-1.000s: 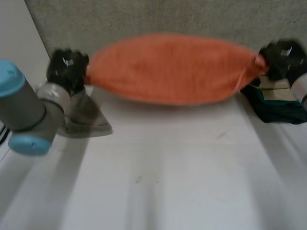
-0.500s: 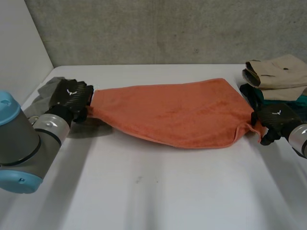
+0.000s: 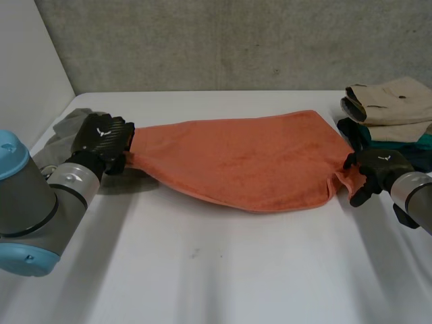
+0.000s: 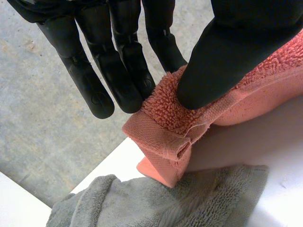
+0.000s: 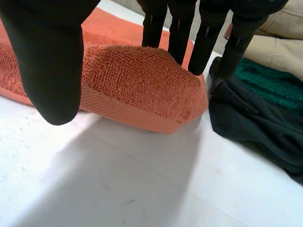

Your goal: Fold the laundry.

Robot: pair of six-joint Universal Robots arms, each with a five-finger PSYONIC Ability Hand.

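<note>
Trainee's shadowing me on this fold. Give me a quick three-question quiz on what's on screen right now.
1. True or false: the left hand pinches a corner of the orange towel between thumb and fingers.
2. Multiple choice: what lies just past the right hand's fingertips, beside the towel's end?
A. a plastic bowl
B. a dark garment
C. a cardboard box
3. Short answer: what colour is the other towel lying by the left hand?

Key: 1 true; 2 B; 3 grey.
</note>
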